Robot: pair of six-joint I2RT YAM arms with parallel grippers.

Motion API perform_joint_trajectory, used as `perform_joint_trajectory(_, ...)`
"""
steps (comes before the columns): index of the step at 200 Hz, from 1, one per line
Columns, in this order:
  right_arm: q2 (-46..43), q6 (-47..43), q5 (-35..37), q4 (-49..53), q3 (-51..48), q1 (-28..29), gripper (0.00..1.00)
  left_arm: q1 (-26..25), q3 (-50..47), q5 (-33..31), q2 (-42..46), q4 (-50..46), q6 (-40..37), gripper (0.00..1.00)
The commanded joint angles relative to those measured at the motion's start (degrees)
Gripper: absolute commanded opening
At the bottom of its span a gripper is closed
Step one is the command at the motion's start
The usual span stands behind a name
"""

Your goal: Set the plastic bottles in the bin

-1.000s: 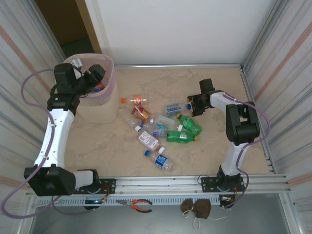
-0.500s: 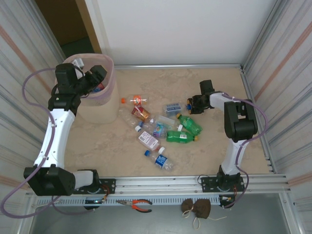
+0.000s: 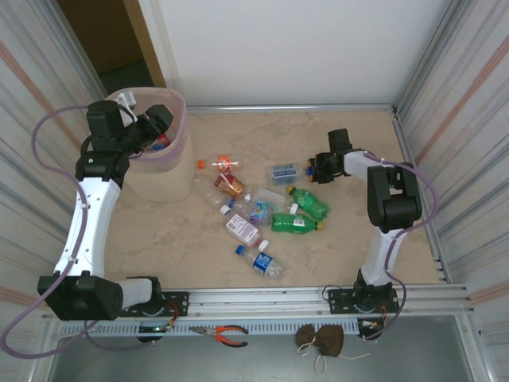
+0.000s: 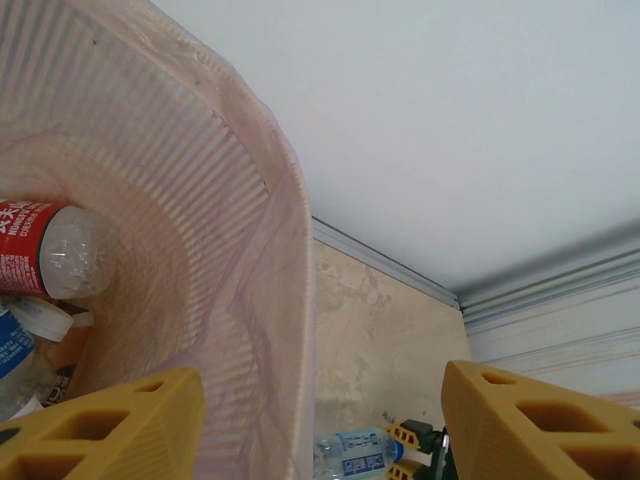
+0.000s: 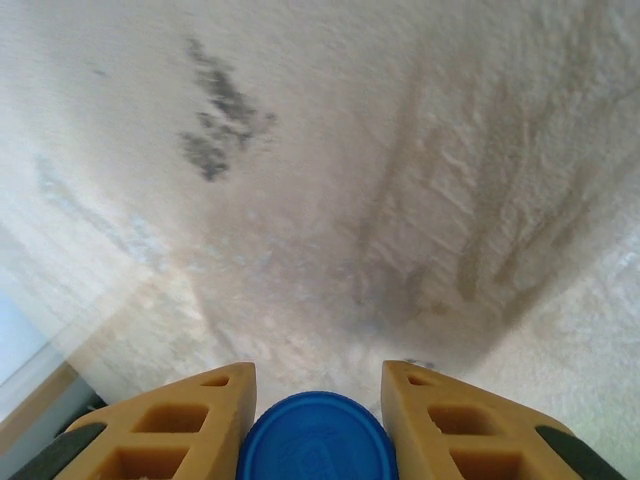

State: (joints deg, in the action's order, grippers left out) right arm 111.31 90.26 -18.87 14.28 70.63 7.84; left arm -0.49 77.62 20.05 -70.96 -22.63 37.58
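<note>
Bottles: we count about ten plastic bottles (image 3: pixel 241 228) loose in a cluster mid-tabletop (image 3: pixel 358 239), among them two green bottles (image 3: pixel 296 223) and one brown bottle (image 3: pixel 231 185). One bin (image 3: pixel 163 171) stands at far left. We see at least two more bottles inside it, one a red-label bottle (image 4: pixel 40 250). Left hand (image 3: pixel 157 123) hovers over the bin rim, fingers (image 4: pixel 100 425) wide apart, holding nothing. Right hand (image 3: pixel 316 169) sits low on the tabletop, fingers pressed to both sides of the blue cap (image 5: pixel 318 440) of one blue-label bottle (image 3: pixel 282 173).
</note>
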Motion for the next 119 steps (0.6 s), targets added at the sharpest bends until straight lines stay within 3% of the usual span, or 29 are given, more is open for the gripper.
perform_joint_trajectory(1, -6.6, -4.2, 2.77, -0.7, -0.02, -0.33, 0.19, 0.08, 0.5, 2.61, 3.16, 1.32, -3.9, 0.62)
perform_joint_trajectory(53, -18.0, -23.56, 5.92, 0.41, 1.44, 0.06, 0.18, -0.67, -2.3, 17.71, 3.86, 10.77, -9.99, 0.68)
perform_joint_trajectory(119, -31.74, -47.54, 2.82, 0.72, 2.32, 2.7, 0.15, -11.51, 1.7, 25.26, 0.51, 12.62, -23.02, 0.75)
